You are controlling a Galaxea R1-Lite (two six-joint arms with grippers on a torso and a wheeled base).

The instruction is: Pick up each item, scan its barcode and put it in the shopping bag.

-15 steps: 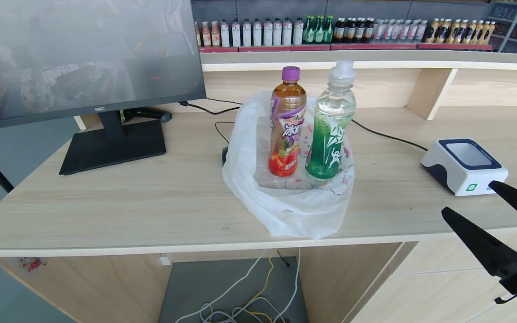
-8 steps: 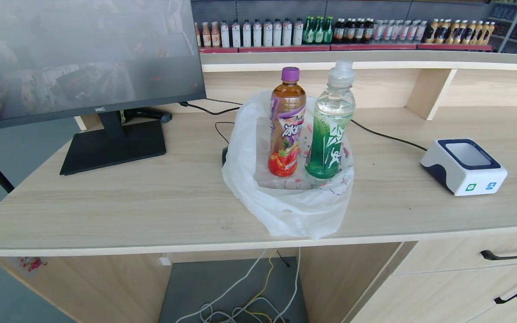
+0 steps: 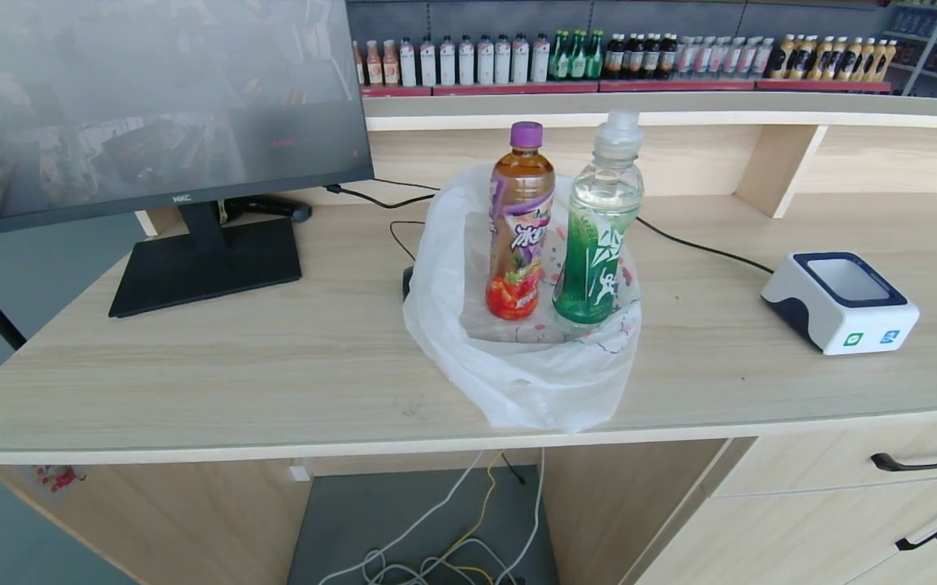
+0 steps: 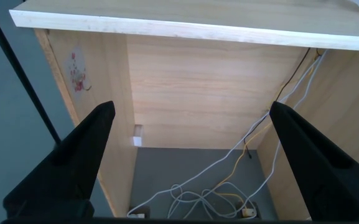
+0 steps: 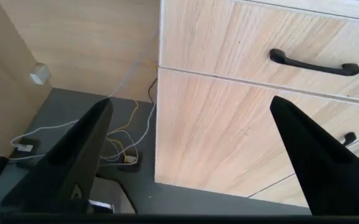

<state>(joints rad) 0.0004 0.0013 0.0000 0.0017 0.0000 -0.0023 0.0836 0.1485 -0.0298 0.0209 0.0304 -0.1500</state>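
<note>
Wide apart and empty hang my left gripper (image 4: 191,107) and right gripper (image 5: 191,101). Bag (image 3: 517,382) holds tea bottle (image 3: 521,227) and green bottle (image 3: 598,236), upright.

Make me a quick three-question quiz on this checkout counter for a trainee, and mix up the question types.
1. True or false: the amber bottle and the green bottle both stand upright in the bag.
2. Where is the scanner relative to the bag? A: on the robot's left of it. B: on the robot's right of it. C: inside it.
3. What colour is the amber bottle's cap?

Key: 1 true; 2 B; 3 purple.
</note>
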